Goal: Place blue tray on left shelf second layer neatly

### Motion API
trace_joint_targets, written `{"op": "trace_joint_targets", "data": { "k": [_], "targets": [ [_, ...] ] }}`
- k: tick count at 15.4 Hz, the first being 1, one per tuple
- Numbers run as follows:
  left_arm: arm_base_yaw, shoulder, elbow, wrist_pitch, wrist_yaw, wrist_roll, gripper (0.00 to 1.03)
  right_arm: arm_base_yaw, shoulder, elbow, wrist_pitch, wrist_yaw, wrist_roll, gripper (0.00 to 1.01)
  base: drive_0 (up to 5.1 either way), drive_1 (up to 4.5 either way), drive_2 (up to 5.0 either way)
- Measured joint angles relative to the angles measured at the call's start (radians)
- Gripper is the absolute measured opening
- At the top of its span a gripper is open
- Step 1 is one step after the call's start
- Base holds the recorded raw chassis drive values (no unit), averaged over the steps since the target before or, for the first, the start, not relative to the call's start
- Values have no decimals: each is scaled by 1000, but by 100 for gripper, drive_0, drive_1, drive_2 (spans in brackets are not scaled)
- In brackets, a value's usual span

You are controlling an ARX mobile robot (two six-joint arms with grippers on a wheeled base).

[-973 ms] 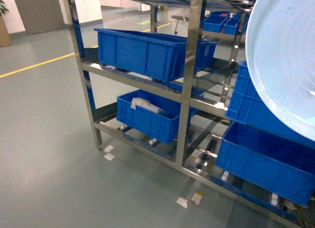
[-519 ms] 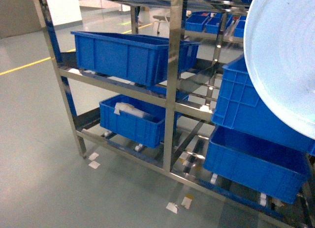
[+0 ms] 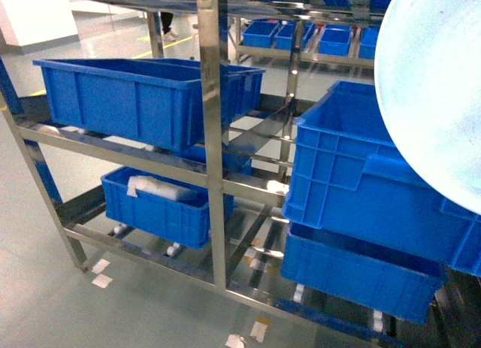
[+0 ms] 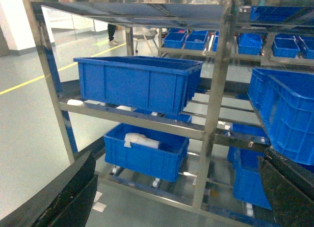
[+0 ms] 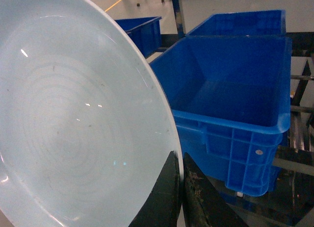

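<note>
The pale blue tray [image 3: 440, 92] fills the upper right of the head view, held up on edge. In the right wrist view my right gripper [image 5: 180, 185] is shut on the rim of this tray [image 5: 73, 114], one finger on each face. The left shelf second layer [image 3: 113, 146] is a steel rail tier that carries a big deep-blue crate [image 3: 143, 100]. The left wrist view shows that tier [image 4: 132, 115] and crate [image 4: 137, 82] ahead. My left gripper [image 4: 176, 197] is open, with nothing between its dark fingers [image 4: 64, 197].
A steel upright post [image 3: 212, 137] splits the rack. A smaller crate with white packets [image 3: 161, 205] sits on the bottom tier. Two stacked blue crates [image 3: 361, 183] fill the right bay, close below the tray. Paper scraps [image 3: 101, 273] lie on the floor.
The rack has slid left and grown larger in the head view, so my viewpoint has moved right and closer. The tray keeps its place at the upper right.
</note>
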Motion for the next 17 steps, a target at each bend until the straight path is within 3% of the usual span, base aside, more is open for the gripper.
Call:
{"op": "trace_joint_targets", "data": {
  "k": [2, 12, 17],
  "targets": [
    [0, 0, 0, -1, 0, 0, 98, 0, 0, 0, -3, -1, 0, 2, 0, 0, 0],
    [0, 0, 0, -1, 0, 0, 98, 0, -1, -2, -4, 0, 0, 2, -481, 294, 179],
    [0, 0, 0, 1, -3, 0, 98, 5, 0, -2, -7, -3, 0, 2, -187, -187, -187]
  ]
}}
